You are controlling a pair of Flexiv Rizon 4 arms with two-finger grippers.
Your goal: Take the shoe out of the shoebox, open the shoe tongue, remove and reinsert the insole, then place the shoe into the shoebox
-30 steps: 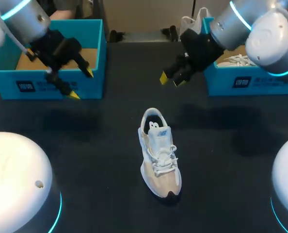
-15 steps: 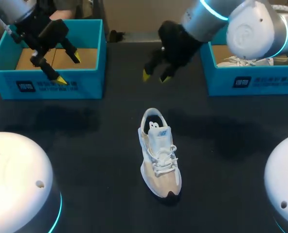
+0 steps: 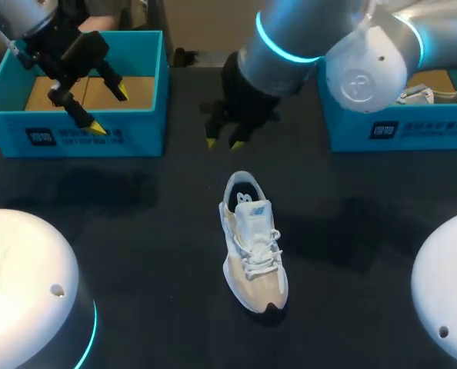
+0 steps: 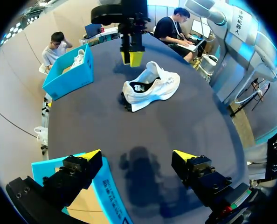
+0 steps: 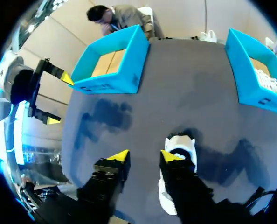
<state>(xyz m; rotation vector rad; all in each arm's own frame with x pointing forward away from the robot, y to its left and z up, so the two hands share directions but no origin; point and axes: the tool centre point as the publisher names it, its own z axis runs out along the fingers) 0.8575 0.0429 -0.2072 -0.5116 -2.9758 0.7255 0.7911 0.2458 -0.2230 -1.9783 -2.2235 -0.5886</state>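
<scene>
The shoe stands on its sole in the middle of the table, outside both boxes, with bare dark tabletop on every side. My right gripper hangs just beyond its heel, fingers slightly apart and holding nothing. My left gripper hovers over the front wall of the left shoebox, fingers spread wide and empty. The right shoebox sits at the far right edge, well apart from the shoe.

- Shoe: white, with a beige toe panel, black toe tip and dark lining.
- Shoebox at the table's far left corner: turquoise outside, brown inside.
- Table: dark grey.
- Left gripper and right gripper: black, with yellow tips.
</scene>
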